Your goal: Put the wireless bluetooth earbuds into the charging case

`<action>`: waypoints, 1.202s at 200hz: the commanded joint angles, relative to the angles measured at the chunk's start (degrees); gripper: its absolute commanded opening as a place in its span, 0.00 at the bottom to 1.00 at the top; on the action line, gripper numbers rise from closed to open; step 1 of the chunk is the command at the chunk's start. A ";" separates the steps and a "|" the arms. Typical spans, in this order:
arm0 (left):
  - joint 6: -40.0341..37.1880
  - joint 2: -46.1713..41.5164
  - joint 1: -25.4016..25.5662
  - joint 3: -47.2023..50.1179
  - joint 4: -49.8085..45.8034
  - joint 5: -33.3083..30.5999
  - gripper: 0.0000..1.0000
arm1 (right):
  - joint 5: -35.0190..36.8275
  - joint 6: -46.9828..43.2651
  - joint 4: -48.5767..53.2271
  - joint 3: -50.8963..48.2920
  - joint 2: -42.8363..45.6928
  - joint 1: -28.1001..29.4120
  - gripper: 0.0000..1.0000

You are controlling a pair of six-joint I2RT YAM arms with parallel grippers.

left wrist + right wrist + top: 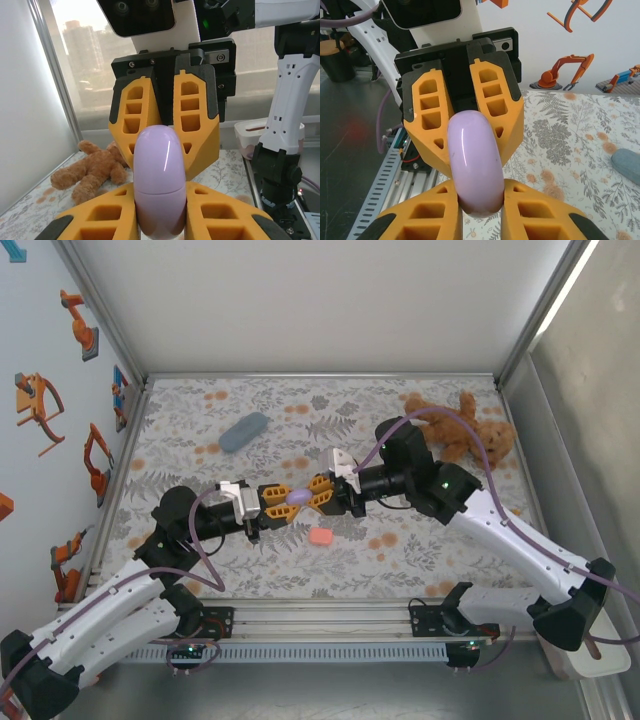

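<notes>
Top external view shows the lilac charging case (299, 497) held off the surface between both claws, its long axis running from the left claw (285, 504), clamped on one end, to the right claw (316, 494), clamped on the other.

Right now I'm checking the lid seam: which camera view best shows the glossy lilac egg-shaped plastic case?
Left wrist view: the lilac case sits large at centre, with its seam line plain across the lower half. The right wrist view shows it as close, but no seam. In the top view it is a tiny oval.
</notes>
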State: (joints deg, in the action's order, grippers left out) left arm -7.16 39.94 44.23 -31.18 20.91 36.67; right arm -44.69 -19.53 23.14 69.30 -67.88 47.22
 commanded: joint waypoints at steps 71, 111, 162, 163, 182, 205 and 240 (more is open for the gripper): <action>4.84 -3.49 -0.59 6.96 12.66 -5.39 0.14 | 5.98 0.89 -3.69 -1.88 4.80 0.15 0.63; 8.16 -5.60 -3.60 9.23 14.06 -4.33 0.14 | 5.69 1.16 -4.13 -2.14 5.02 0.15 0.82; 8.59 -6.96 -5.06 9.87 13.29 -3.05 0.13 | 5.05 2.41 -7.38 -1.74 2.28 0.24 0.93; 8.53 -6.93 -5.05 9.89 13.24 -3.03 0.13 | 5.01 2.44 -7.48 -1.73 2.21 0.20 0.93; 7.94 -6.98 -5.07 9.74 12.55 -2.59 0.13 | 4.36 3.00 -9.03 -1.31 1.13 0.40 0.94; 7.48 -6.98 -5.05 9.38 12.03 -2.23 0.13 | 4.20 3.01 -9.85 -0.77 -0.18 0.58 0.95; 7.11 -6.34 -5.11 8.63 11.17 -1.09 0.13 | 4.31 3.70 -11.88 0.00 -2.12 1.18 0.94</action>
State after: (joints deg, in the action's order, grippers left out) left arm 0.23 33.61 39.55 -21.61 32.05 33.56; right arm -39.53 -17.15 14.63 67.64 -68.88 47.68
